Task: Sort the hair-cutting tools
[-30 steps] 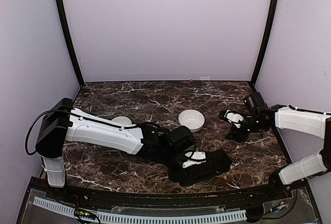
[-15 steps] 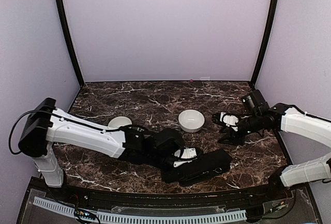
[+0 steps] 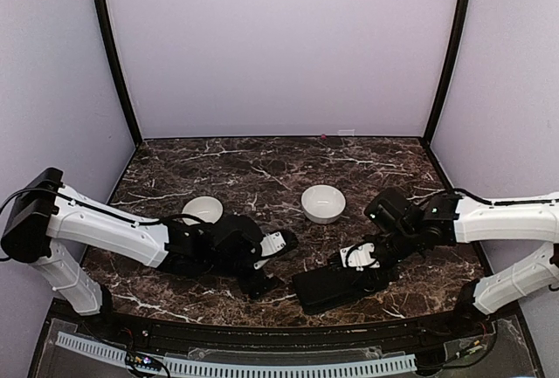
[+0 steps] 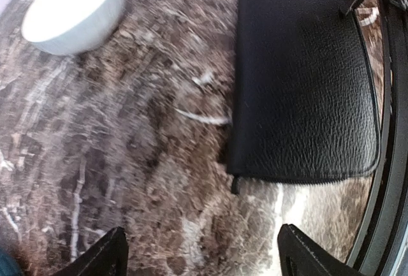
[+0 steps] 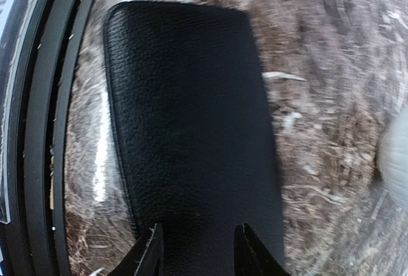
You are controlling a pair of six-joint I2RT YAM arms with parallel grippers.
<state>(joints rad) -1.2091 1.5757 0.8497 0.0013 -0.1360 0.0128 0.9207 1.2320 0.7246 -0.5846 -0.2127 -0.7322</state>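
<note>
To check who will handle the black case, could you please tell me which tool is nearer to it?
Right. The right tool is directly over the case; the left tool is beside it, apart.

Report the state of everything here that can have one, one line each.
Case: shut, lying flat.
Left bowl: upright, nothing seen inside.
Right bowl: upright, empty.
Left gripper: open wide, holding nothing, beside the case.
Right gripper: open, holding nothing, over one end of the case; contact cannot be told.
</note>
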